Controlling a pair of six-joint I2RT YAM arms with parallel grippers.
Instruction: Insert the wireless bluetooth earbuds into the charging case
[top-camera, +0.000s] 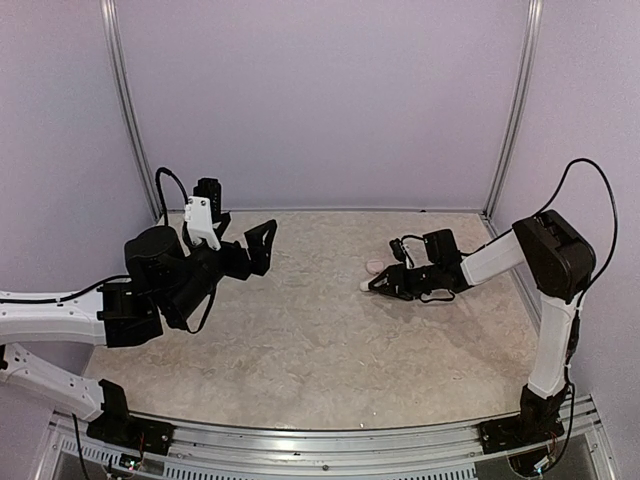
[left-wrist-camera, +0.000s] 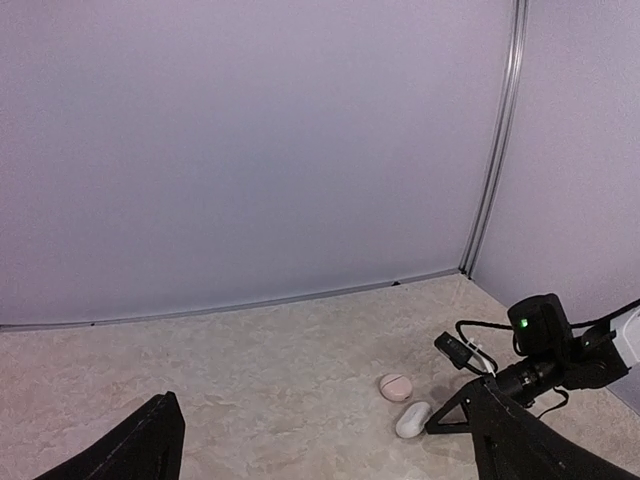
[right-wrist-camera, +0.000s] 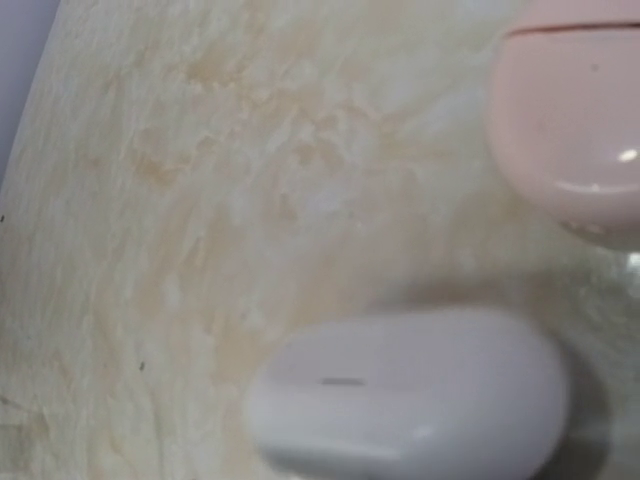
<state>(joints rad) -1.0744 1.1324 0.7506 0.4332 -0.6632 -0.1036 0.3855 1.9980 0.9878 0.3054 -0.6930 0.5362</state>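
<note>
No earbuds show in any view. Two closed pebble-shaped cases lie side by side on the table: a pink case (top-camera: 375, 266) and a white case (top-camera: 365, 286). My right gripper (top-camera: 380, 283) is low on the table, its tips at the white case, jaws apart and holding nothing. The right wrist view shows the white case (right-wrist-camera: 410, 395) close up and the pink case (right-wrist-camera: 575, 120) at upper right, with no fingers in frame. My left gripper (top-camera: 238, 225) is raised at the left, wide open and empty. It looks across at the pink case (left-wrist-camera: 394, 387) and the white case (left-wrist-camera: 412, 419).
The beige stone-patterned tabletop (top-camera: 300, 340) is enclosed by pale walls with metal corner posts (top-camera: 125, 110). The right arm's cable loops (top-camera: 405, 245) above its wrist. The right arm (left-wrist-camera: 545, 350) fills the lower right of the left wrist view.
</note>
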